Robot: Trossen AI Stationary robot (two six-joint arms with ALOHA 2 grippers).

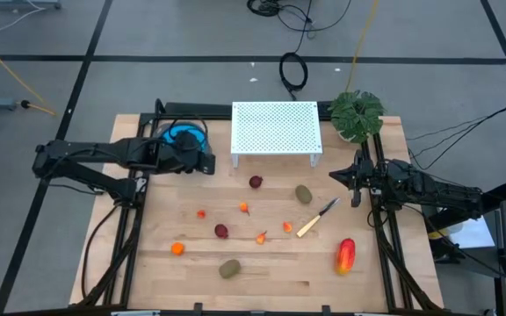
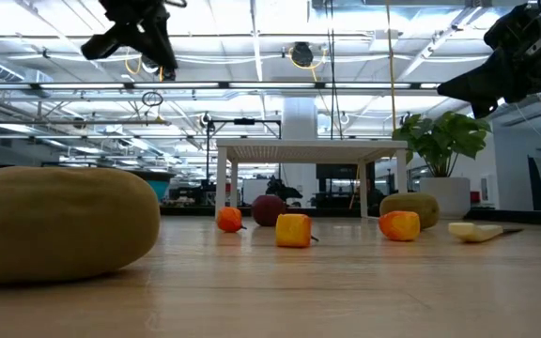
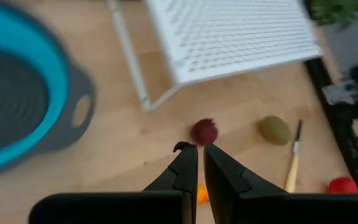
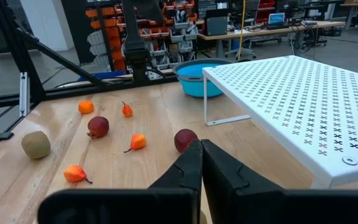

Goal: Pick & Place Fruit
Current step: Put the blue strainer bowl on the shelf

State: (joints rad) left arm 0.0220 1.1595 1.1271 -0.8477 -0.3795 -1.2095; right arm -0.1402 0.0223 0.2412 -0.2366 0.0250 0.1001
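Both end effectors closed, empty.

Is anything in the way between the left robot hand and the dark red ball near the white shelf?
Nothing visible blocks it. The left end effector points over bare table at the dark red ball; the white shelf stands beyond.

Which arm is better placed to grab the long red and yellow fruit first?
Probably the right. Its gripper hangs over the table's right side, nearer the long fruit; the left gripper sits by the blue bowl.
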